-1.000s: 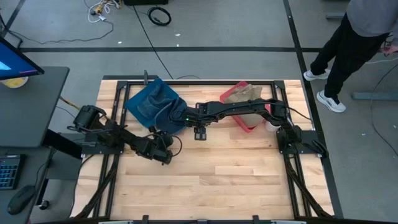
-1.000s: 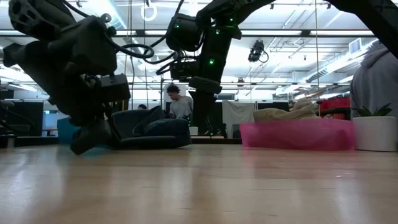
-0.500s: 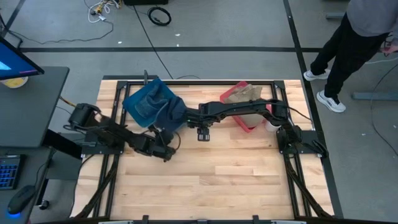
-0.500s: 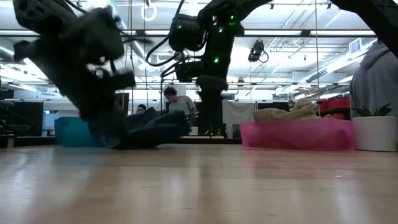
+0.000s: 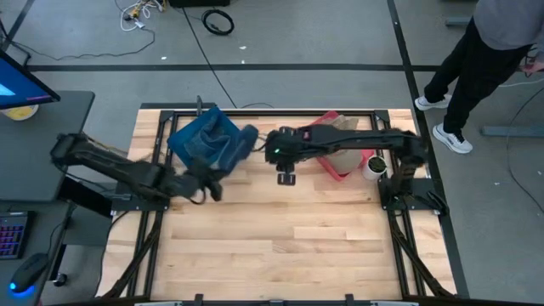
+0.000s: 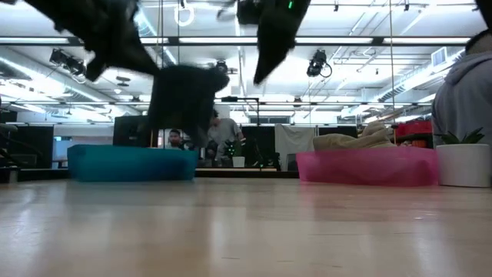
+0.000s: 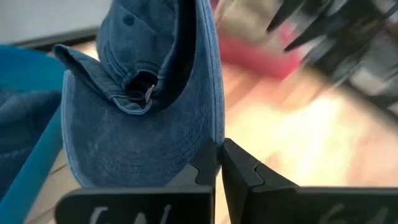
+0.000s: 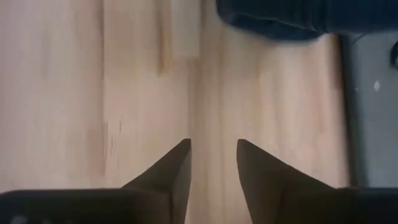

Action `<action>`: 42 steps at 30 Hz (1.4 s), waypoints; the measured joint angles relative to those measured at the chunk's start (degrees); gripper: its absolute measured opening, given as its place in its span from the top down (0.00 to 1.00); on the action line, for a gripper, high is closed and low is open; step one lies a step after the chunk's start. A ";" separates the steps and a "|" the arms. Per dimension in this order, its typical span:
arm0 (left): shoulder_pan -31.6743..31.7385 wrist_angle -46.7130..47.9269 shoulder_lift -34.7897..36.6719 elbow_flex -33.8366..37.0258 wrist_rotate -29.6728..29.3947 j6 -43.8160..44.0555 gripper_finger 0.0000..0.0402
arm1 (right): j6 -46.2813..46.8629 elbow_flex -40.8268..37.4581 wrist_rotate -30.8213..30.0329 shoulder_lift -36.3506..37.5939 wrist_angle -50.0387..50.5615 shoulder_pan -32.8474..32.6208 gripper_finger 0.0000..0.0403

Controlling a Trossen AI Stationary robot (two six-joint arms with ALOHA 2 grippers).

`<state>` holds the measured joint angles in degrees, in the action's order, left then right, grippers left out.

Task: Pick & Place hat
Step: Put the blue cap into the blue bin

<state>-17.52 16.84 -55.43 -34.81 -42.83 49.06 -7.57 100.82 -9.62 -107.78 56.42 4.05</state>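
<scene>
A blue denim cap (image 7: 143, 106) hangs in the air from my left gripper (image 7: 217, 163), which is shut on it. In the high view the cap (image 5: 231, 143) floats over the right side of the teal bin (image 5: 194, 140). In the low view the cap (image 6: 184, 100) hangs well above the table. My right gripper (image 8: 213, 155) is open and touches nothing. It hovers over bare wood just right of the cap (image 8: 280, 17), between the teal bin and the pink bin (image 5: 338, 168). A beige hat (image 5: 333, 127) lies in the pink bin. My left gripper pinches the cap's lower edge (image 7: 208, 146) between its two fingers, on what looks like the stitched brim. The cap is lifted clear of table and bin. Its crown and back strap (image 7: 140, 93) stretch out beyond the fingertips.
The teal bin (image 6: 131, 163) sits at the table's far left and the pink bin (image 6: 367, 166) at the far right. A white pot with a plant (image 6: 461, 163) stands right of the pink bin. A person (image 5: 489, 51) stands beyond the far right corner. Bare wood (image 5: 289, 246) fills the near half.
My left gripper has risen and turned, carrying the cap from where it lay low beside the teal bin to hanging clear above it. My right gripper has lifted and drawn a little to the right, away from the cap.
</scene>
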 joint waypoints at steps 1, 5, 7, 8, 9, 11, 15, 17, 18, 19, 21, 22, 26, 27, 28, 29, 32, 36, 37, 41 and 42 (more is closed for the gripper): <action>0.00 0.07 2.90 -0.02 -0.02 -0.17 0.98 | -0.13 0.02 -0.01 1.58 -0.76 0.02 0.68; 0.00 3.53 14.16 -0.07 -0.22 0.52 0.98 | -0.22 0.02 -0.01 6.60 -2.66 0.30 0.71; 0.02 5.69 18.42 0.35 -0.45 1.40 0.98 | -0.38 0.04 -0.02 8.32 -3.02 0.40 0.71; 0.14 6.71 20.47 0.89 -0.58 1.69 0.98 | -0.41 0.04 -0.02 8.99 -3.26 0.41 0.72; 0.34 7.81 22.39 1.67 -0.80 2.81 0.98 | -0.41 0.04 -0.03 9.35 -3.47 0.42 0.72; 0.86 8.53 25.44 4.18 -0.83 4.97 0.98 | -0.44 0.04 -0.01 9.61 -3.83 0.42 0.72; 1.62 7.79 31.27 11.30 -0.82 10.52 0.98 | -1.55 -0.48 -0.02 9.57 -5.74 0.42 0.72; 2.20 6.70 33.69 15.18 -0.83 13.88 0.98 | -2.57 -1.79 -0.01 9.37 -9.17 0.48 0.72; 2.54 5.73 34.78 16.87 -0.73 15.03 0.98 | -3.09 -2.65 0.01 9.27 -11.19 0.60 0.72; 2.91 4.14 35.79 18.21 -0.82 15.14 0.98 | -3.82 -3.65 0.04 9.26 -14.08 0.75 0.72; 3.64 1.77 37.89 20.24 -1.19 14.09 0.98 | -5.21 -6.13 0.54 9.28 -21.10 1.15 0.73; 3.92 0.72 38.66 20.86 -1.19 13.36 0.98 | -5.52 -7.34 1.39 9.28 -23.87 1.49 0.74; 4.77 -0.58 41.19 21.49 -1.56 11.96 0.97 | -5.52 -13.33 6.40 9.26 -37.96 3.09 0.82; 4.91 -0.51 41.41 21.51 -1.78 11.93 0.97 | -5.04 -15.05 7.49 9.26 -43.05 3.55 0.85; 5.06 -0.50 41.83 21.53 -1.73 11.91 0.97 | -4.23 -16.83 8.53 9.25 -48.54 3.98 0.88; 5.21 -0.48 42.18 21.53 -1.75 11.87 0.97 | -3.10 -18.57 9.36 8.95 -54.36 4.42 0.92; 5.82 -0.44 42.43 21.53 -1.71 11.98 0.98 | -0.47 -22.60 12.46 6.40 -71.19 5.74 0.99; 6.49 -1.04 42.42 21.53 -1.69 11.97 0.96 | 3.97 -22.01 13.63 -0.55 -81.30 6.96 0.99; 6.54 -0.99 42.41 21.53 -1.68 11.72 0.96 | 4.38 -21.18 13.68 -2.55 -81.88 7.20 0.99; 6.49 -0.72 42.41 21.53 -1.64 11.46 0.96 | 6.19 -15.10 13.65 -11.28 -82.21 7.74 0.99; 6.49 -0.75 42.41 21.53 -1.64 11.52 0.96 | 6.34 -13.32 13.60 -13.18 -81.89 7.83 0.99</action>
<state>-11.03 16.10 -13.02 -13.28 -44.47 60.58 -1.23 87.50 3.99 -120.96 -25.47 11.88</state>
